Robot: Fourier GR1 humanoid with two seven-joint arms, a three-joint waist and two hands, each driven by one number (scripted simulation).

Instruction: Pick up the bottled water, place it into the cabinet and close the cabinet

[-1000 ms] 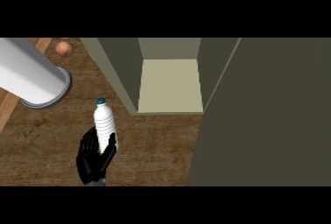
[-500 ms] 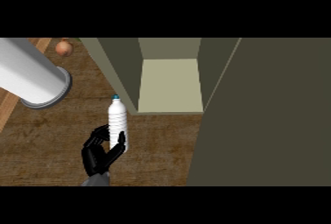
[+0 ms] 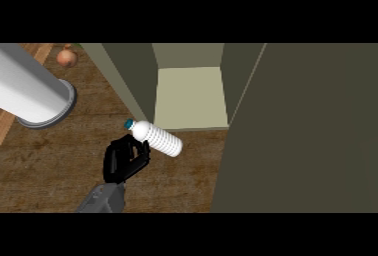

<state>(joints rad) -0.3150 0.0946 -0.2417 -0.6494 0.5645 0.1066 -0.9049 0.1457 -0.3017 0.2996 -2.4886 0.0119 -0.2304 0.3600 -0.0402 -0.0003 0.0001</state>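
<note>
bottled water [image 3: 159, 139]: tilted over, nearer cabinet [image 3: 188, 95] | left hand [image 3: 122, 161]: moved forward

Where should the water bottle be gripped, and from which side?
Grip the bottled water near its cap end, from the lower left, as the left hand does. It is tilted, cap upper left, before the open cabinet, so the hand likely clears its walls.

Lighting: dim and even, brightest on the pale cabinet floor [image 3: 190, 97], the white cylinder [image 3: 29, 85] and the bottle [image 3: 159, 138]. Shade: door [image 3: 303, 130] a flat dark olive, inner walls [image 3: 136, 75] darker than the floor, counter [image 3: 52, 165] a muted brown. Left hand [image 3: 122, 161]: near-black, with only a faint grey sheen on the fingers.
</note>
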